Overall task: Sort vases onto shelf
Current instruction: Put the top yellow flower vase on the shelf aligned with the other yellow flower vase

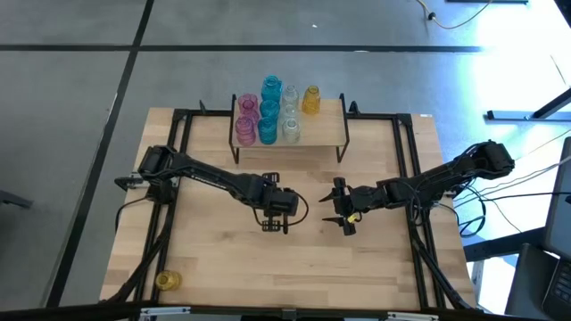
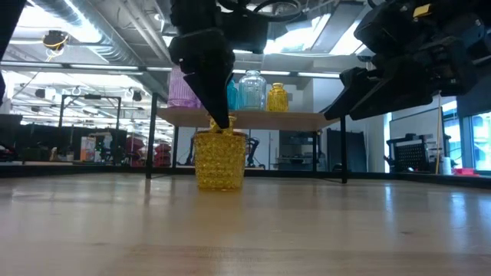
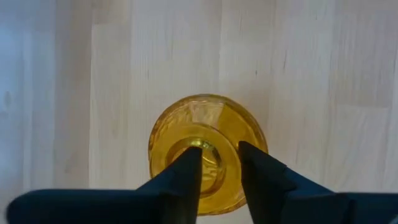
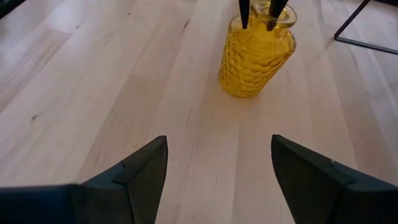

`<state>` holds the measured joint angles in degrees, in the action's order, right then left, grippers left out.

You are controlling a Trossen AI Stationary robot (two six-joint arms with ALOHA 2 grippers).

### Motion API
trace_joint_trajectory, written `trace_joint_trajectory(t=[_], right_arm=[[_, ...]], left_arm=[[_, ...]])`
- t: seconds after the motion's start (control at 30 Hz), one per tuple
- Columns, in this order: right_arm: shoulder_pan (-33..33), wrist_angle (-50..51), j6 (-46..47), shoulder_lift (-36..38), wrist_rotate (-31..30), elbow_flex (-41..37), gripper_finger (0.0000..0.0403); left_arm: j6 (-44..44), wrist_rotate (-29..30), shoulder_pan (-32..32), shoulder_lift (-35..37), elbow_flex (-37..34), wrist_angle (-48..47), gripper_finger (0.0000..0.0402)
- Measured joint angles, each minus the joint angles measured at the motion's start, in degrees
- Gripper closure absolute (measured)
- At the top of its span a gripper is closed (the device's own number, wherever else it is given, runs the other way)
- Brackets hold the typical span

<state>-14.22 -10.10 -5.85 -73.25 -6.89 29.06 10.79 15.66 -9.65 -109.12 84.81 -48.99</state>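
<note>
I've got the left end effector [image 3: 217, 171] pointing straight down over the amber vase [image 2: 220, 159] standing upright mid-table [image 1: 223, 259]. Fingers are narrow, straddling the rim at the mouth, one inside and one outside by the left wrist view; can't tell if it's gripping or just let go. Rim pinch makes sense: the body looks too wide for these jaws. Right end effector [image 4: 217, 168] is spread wide, empty, hovering just beside and aimed at the same vase, probably waiting.

The shelf [image 1: 335, 132] at the table's far edge carries pink, teal, clear and one amber vase in colour columns. A second amber vase [image 1: 167, 280] sits at the near left corner. All vases look empty.
</note>
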Motion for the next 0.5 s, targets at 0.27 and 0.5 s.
trace_joint_trajectory(t=[0.27, 0.5], right_arm=[[0.0, 0.0, 0.0, 0.0, 0.0, 0.0, 0.0136], [0.0, 0.0, 0.0, 0.0, 0.0, 0.0, 0.0137]], left_arm=[[-0.7, 0.2, -0.2, 0.0, 2.9, -1.6, 0.0243], [-2.3, -0.7, -1.4, 3.2, 3.9, -2.8, 0.0241]])
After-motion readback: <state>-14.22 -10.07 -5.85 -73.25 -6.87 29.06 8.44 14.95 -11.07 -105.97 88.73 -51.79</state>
